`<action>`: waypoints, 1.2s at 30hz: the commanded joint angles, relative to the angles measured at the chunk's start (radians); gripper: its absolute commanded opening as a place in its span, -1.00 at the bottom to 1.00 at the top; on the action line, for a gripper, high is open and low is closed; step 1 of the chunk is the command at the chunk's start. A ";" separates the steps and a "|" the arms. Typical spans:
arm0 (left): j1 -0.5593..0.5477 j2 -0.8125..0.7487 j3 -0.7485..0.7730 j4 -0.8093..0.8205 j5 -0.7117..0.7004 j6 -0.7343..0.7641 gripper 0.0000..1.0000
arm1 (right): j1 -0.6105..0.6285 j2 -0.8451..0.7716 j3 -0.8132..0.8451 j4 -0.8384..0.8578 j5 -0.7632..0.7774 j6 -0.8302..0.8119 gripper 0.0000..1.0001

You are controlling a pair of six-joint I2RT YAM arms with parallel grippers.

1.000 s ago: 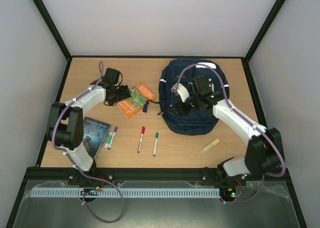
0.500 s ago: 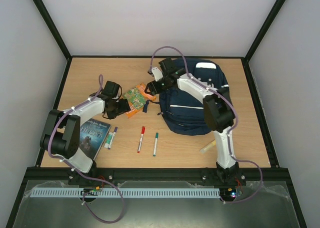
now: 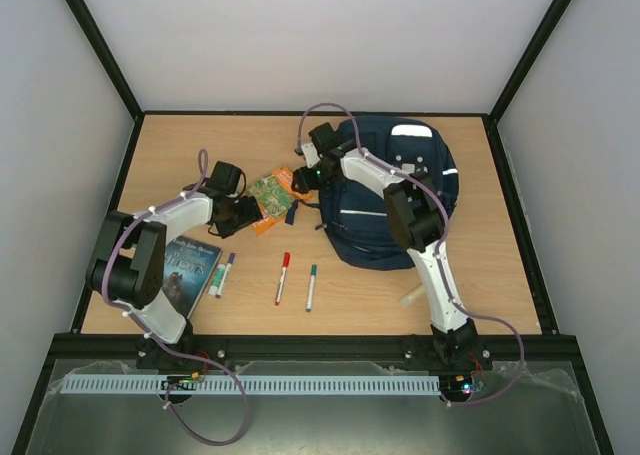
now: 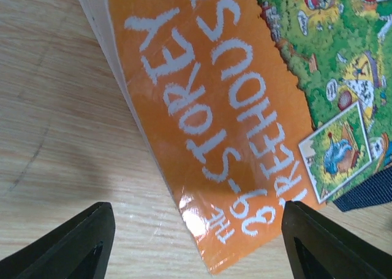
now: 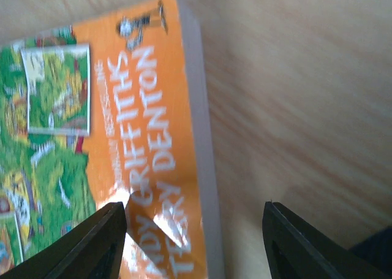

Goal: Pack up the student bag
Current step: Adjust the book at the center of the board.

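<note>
Wooden table [image 3: 360,295] | student bag [image 3: 365,237] right of centre, zip state unclear | left gripper [image 4: 196,248] and right gripper [image 5: 196,242] both wide, empty, straddling Treehouse paperback [image 3: 268,193] | risk: crowded fingers collide, shoving book away

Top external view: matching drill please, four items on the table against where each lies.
1 student bag
2 treehouse book
3 dark book
4 red-capped marker

A near-left corner of the table
B just left of the green-capped marker
C right half, far side
D beside the bag's left edge

Pairs: 1-C; 2-D; 3-A; 4-B
</note>
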 commanded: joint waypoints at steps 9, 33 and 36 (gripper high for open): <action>0.055 0.161 0.179 -0.014 -0.115 0.019 0.49 | 0.082 -0.253 -0.403 0.033 -0.182 0.042 0.10; 0.083 0.320 0.671 -0.136 -0.065 0.140 0.63 | 0.291 -0.489 -0.463 -0.039 -0.128 -0.095 0.20; 0.088 0.232 0.583 -0.133 -0.032 0.129 0.66 | 0.257 -0.513 -0.433 -0.057 -0.113 -0.103 0.15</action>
